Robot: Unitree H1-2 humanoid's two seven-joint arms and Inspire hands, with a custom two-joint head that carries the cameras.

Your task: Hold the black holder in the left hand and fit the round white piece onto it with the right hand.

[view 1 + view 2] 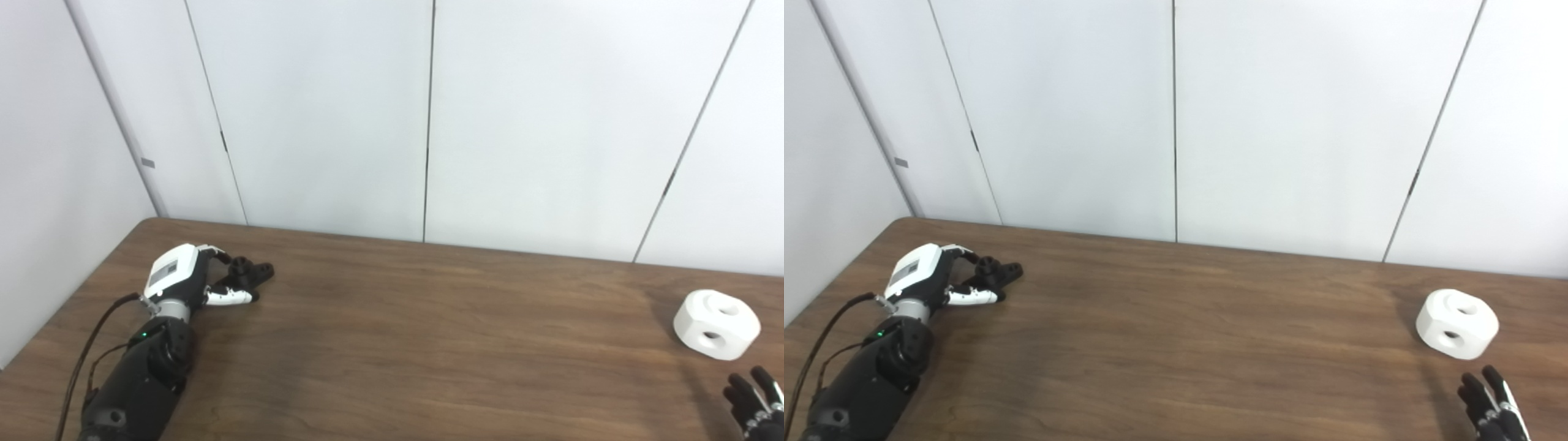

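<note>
**Brown table against pale panel walls**

You face a dark wood-grain table (416,343) that fills the lower part of your view. Behind it stands a white panelled wall (324,116), split by thin dark vertical seams (429,116). At your left a second pale wall (55,184) meets it at a corner. The light is even and soft.

table (392,343) showing dark brown woodgrain | holder (250,274) showing black | piece (716,323) showing white | left hand (184,278) showing white and black | right hand (1491,404) showing black | wall (318,110) showing pale grey
</note>
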